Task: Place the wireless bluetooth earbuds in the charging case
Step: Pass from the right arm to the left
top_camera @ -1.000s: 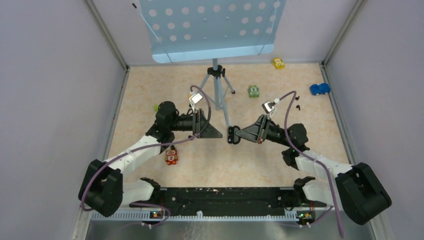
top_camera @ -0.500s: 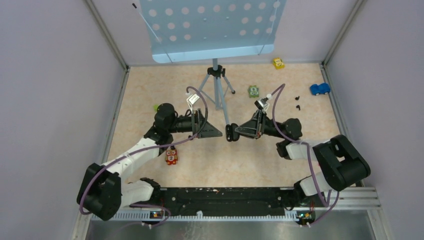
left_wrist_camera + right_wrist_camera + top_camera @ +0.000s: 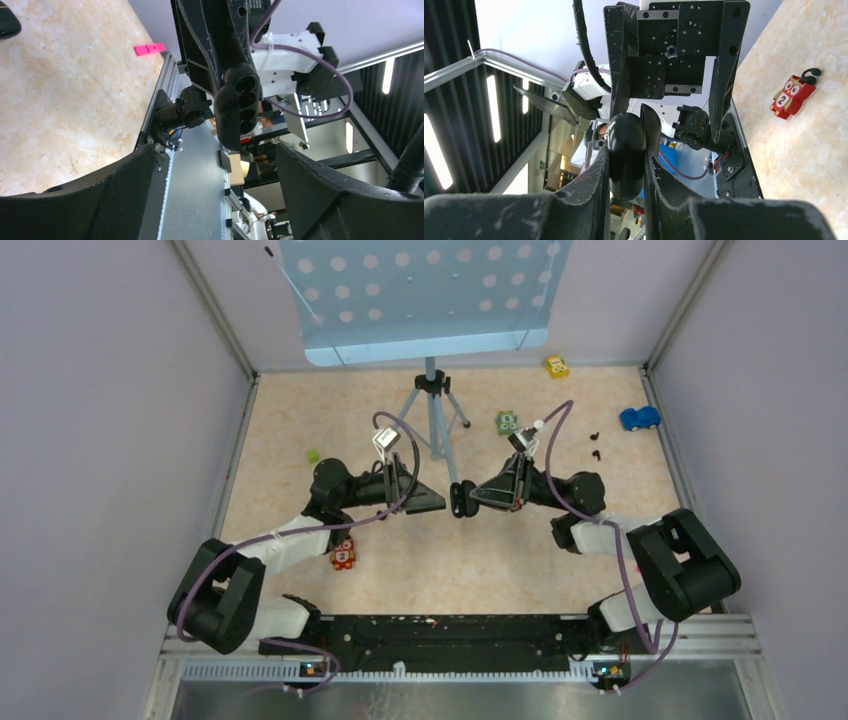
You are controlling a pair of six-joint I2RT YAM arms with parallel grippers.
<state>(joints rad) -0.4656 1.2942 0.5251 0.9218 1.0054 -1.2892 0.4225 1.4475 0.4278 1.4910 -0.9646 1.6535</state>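
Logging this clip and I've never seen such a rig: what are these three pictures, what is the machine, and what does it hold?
Two robot arms are bolted at the near edge of a table. The overhead picture looks down on both; the other two come from a camera on each wrist. The right pincer is shut on a small black charging case, lid open. The left pincer faces it, open and empty. Two tiny black earbuds lie on the table far right, near a blue toy car. Also there: a yellow car, a green block, a red owl block and a tripod.
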